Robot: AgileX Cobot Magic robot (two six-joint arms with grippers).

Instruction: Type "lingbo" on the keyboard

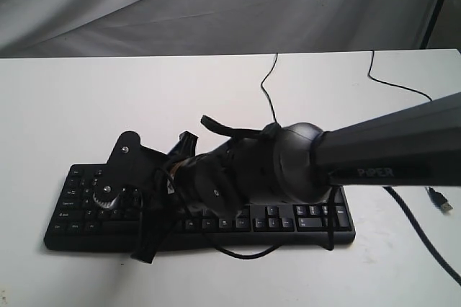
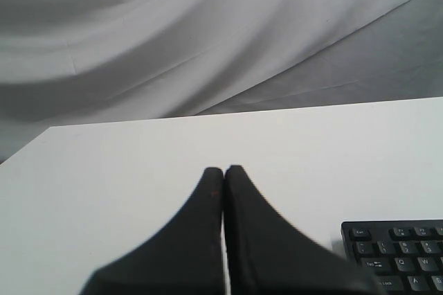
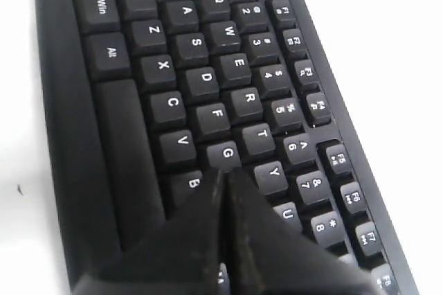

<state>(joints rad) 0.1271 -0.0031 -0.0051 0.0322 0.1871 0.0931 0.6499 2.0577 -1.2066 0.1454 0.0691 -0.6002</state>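
Note:
The black keyboard (image 1: 302,222) lies near the white table's front edge, with its number pad to the right. My right arm reaches in from the right and covers the keyboard's middle. My right gripper (image 1: 146,212) hangs over the left half. In the right wrist view my right gripper (image 3: 223,172) is shut with nothing in it. Its tips sit at the near edge of the G key (image 3: 225,153), beside the B key (image 3: 188,184). I cannot tell whether they touch a key. My left gripper (image 2: 223,169) is shut and empty over bare table, left of the keyboard's corner (image 2: 398,253).
Thin black cables (image 1: 268,91) (image 1: 392,82) run across the white table (image 1: 86,105) toward the back. A USB plug (image 1: 443,204) lies at the right. Grey cloth (image 1: 216,4) hangs behind, and a dark stand leg (image 1: 436,4) is at the top right.

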